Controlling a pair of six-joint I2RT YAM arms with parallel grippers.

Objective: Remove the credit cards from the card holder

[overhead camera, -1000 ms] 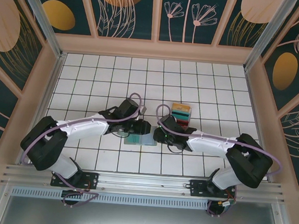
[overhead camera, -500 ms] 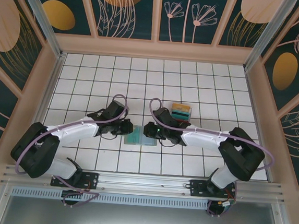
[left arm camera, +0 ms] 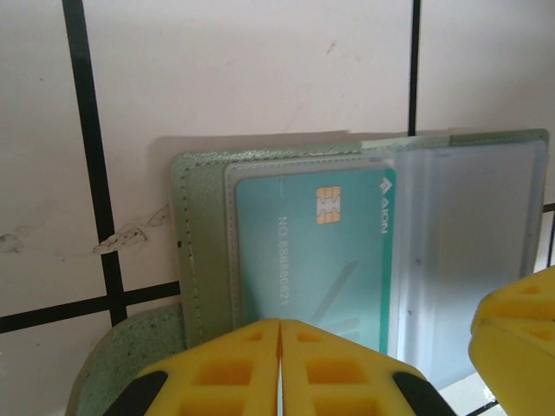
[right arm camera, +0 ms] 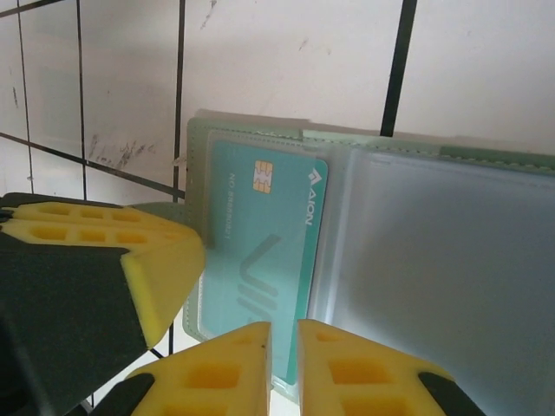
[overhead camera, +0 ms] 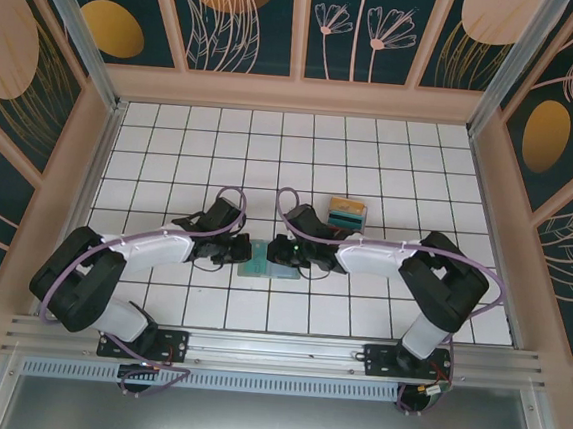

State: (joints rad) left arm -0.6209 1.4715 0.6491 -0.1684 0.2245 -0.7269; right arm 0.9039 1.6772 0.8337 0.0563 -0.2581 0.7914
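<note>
While the card holder (overhead camera: 265, 270) lies open and flat on the bench (overhead camera: 172, 144), a bit toward 6 o'clock from the middle, my worry is how crowded things are around it. The left gripper (left arm camera: 279, 328) is nearly closed at the holder's 9 o'clock end, though I can't tell whether it pinches the edge or just presses on it. The right gripper (right arm camera: 284, 334) sits on the 3 o'clock side with only a slit between its jaws, right at the edge of the teal card (right arm camera: 260, 243), and I can't tell if it actually has anything. That card is tucked under a clear sleeve (left arm camera: 468, 251) in one panel. So the risks, I reckon: the right one catches sleeve plus card and drags the whole holder along, or the left hold slips and the holder lifts or folds shut. Those yellow fingertips are also near enough to bump each other. The clear tray (overhead camera: 364, 221) holding loose cards (overhead camera: 345, 214) sits at 1 o'clock, safely apart.
</note>
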